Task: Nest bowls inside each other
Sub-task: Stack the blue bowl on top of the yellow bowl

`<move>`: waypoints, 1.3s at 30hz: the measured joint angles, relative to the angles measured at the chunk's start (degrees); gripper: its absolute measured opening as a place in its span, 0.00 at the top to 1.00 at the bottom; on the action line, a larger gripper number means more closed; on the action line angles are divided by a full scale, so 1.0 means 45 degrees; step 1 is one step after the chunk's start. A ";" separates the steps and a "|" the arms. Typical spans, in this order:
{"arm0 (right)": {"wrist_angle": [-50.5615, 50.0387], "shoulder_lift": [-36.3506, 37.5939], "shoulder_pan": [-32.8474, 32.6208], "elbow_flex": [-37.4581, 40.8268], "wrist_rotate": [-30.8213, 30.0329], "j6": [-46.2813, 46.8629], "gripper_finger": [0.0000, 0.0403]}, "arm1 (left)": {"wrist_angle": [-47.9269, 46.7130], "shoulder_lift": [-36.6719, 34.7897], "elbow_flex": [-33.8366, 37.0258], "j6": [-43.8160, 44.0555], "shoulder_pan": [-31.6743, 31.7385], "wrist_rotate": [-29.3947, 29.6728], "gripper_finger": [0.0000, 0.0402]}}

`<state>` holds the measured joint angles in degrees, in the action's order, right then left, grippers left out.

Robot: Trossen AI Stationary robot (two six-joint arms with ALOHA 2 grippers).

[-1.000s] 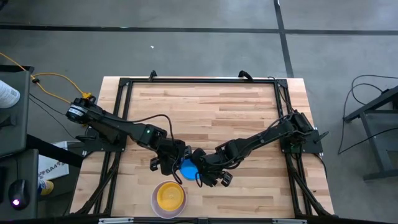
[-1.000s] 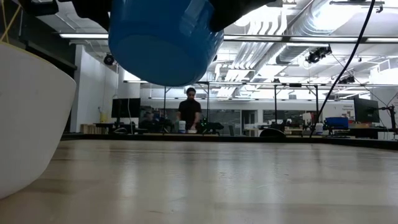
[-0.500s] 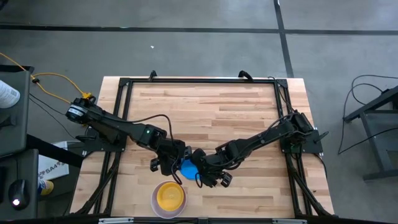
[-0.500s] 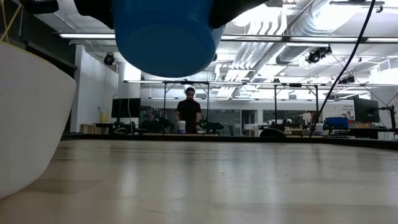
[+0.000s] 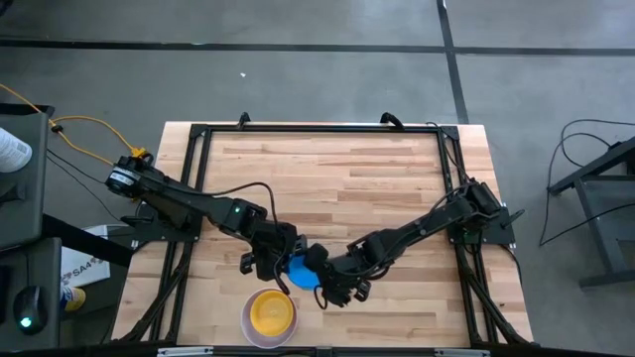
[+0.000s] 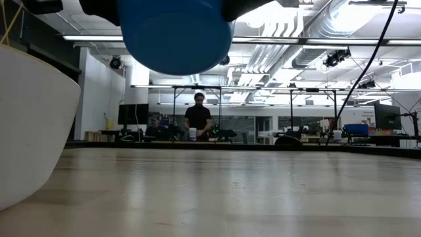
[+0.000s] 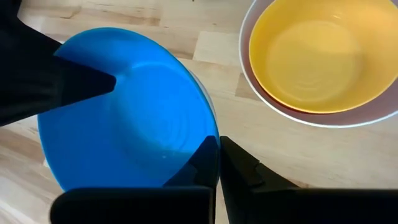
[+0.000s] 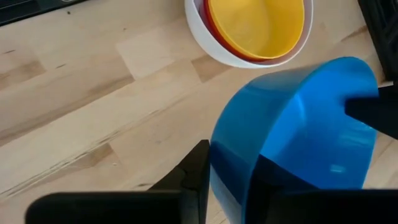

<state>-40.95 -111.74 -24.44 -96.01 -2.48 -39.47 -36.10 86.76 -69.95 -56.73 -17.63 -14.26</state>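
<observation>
At the near edge of the counter [image 5: 397, 188], around seven o'clock from its middle, sits the white bowl [image 5: 247, 325] with a red bowl [image 8: 214, 34] and the yellow bowl [image 5: 270, 311] stacked inside it; in the low view the white wall of this stack fills the left side, resting on the wood. Just beyond it, toward twelve o'clock, the blue bowl [image 5: 302, 272] hangs in the air, tilted, clear of the counter surface, as the low view shows from beneath. The left gripper [image 5: 281, 266] comes in from nine o'clock and is pinched tight on the blue bowl's rim, one finger inside the bowl and one outside, with the finger tips meeting across the thin wall in the left wrist view. The right gripper [image 5: 322, 281] reaches in from three o'clock on the bowl's other side; its fingers [image 8: 198, 168] straddle the rim with a gap showing, partly spread, and whether they press on the plastic cannot be told. The two arms meet over the bowl, well inside the near half of the counter. Farther back the wood lies bare up to the black frame [image 5: 317, 127] at twelve o'clock. Beyond the counter, in the room, a person [image 6: 198, 118] in dark clothes stands at a distant bench.
</observation>
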 joint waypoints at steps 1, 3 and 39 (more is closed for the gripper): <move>0.0000 0.0000 -0.0025 -0.0002 0.0002 -0.0002 0.87 | 0.0009 0.0000 0.0000 0.0004 0.0000 -0.0005 1.00; 0.0015 0.0000 -0.0056 -0.0005 0.0000 -0.0002 0.87 | 0.0019 0.0000 0.0000 -0.0004 0.0000 -0.0034 1.00; 0.0291 0.0024 -0.0250 0.0000 -0.1638 -0.0187 0.87 | -0.0204 -0.0029 0.0000 -0.0005 0.0000 -0.0626 1.00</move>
<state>-39.64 -111.63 -25.56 -96.01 -9.85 -40.32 -37.01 86.63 -69.95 -56.75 -17.63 -17.08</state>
